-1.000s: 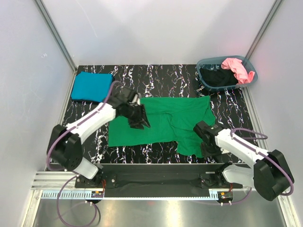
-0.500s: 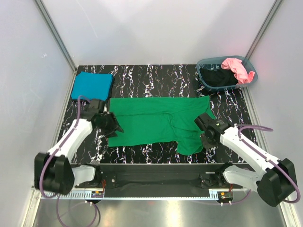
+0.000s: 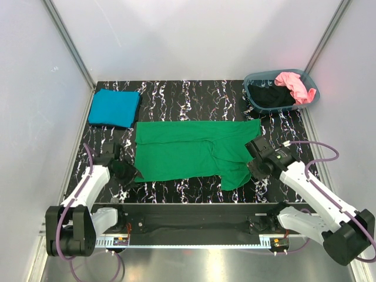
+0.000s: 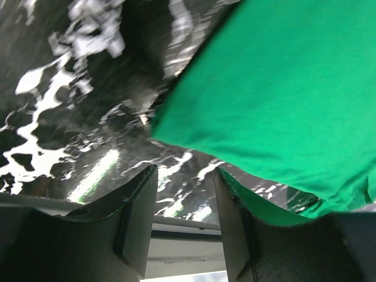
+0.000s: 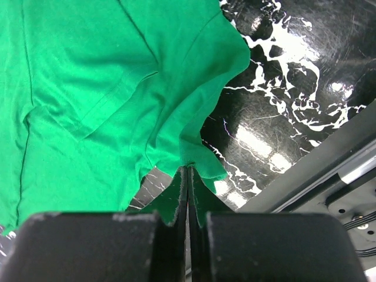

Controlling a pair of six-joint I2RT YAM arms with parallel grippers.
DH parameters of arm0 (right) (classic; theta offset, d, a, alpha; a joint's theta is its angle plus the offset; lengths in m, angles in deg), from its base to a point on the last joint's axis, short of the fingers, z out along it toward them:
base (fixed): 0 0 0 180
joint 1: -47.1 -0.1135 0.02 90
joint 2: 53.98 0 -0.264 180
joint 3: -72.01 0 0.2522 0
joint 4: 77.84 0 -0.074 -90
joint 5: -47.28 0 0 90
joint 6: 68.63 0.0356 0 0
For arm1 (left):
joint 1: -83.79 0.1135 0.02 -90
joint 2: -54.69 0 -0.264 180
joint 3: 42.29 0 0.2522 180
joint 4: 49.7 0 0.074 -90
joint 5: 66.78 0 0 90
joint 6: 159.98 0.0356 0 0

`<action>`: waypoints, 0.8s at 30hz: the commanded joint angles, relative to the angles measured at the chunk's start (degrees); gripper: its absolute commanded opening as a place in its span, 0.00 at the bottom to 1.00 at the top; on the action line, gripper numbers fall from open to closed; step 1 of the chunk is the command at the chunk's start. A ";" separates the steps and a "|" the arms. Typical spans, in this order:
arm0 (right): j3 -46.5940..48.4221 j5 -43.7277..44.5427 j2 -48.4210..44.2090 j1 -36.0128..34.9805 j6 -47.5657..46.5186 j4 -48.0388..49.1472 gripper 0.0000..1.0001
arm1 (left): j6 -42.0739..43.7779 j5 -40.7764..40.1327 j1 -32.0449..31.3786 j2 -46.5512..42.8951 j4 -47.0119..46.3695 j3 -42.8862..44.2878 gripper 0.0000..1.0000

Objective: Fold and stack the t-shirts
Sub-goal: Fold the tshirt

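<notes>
- My right gripper (image 5: 188, 171) is clamped tight on the near-right edge of the bright green soft cloth t-shirt (image 3: 188, 150), which lies spread on the black marbled table (image 3: 194, 94). I judge the pinch is there to lift that edge for a fold.
- My left gripper (image 4: 185, 176) hangs half-wide and empty at the shirt's near-left corner, likely lining up to take it.
- The folded teal blue t-shirt (image 3: 113, 107) lies far left, probably the stack's base.
- No readable writing anywhere.

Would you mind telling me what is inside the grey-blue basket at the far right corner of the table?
The basket holds a black t-shirt and a pink t-shirt draped over its right rim. Anything beneath them is covered.
</notes>
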 commanded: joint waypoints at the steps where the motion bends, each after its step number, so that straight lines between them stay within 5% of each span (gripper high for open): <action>1: 1.48 0.45 -1.85 -0.57 -3.56 0.19 0.00 | -5.19 -1.31 0.21 -0.64 -3.23 -1.56 0.47; 16: 2.27 -1.31 -1.59 -0.49 -6.99 3.53 0.00 | -10.38 -6.49 0.21 -0.98 -8.94 -6.66 0.48; 24: 3.58 1.06 -4.32 -0.57 -7.87 1.24 0.00 | -9.24 -10.71 0.21 -1.51 -5.43 -3.85 0.37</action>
